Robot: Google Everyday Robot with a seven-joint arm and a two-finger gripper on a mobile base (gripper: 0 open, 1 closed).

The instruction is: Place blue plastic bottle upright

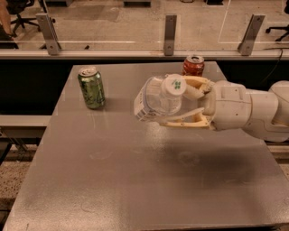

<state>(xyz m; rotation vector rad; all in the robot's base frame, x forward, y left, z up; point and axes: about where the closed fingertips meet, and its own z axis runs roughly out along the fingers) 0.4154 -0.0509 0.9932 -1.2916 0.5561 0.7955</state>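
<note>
There is one table (135,180). On it stand two cans: one green can (91,88) at upper left and one red can (193,66) at upper centre. There is one blue plastic bottle (156,97), and one gripper (175,102) right of centre, its two fingers clasped around that bottle. Along the top of the frame stand three metal posts (170,29). Two office chairs (20,10) show partly, one in each upper corner.
</note>
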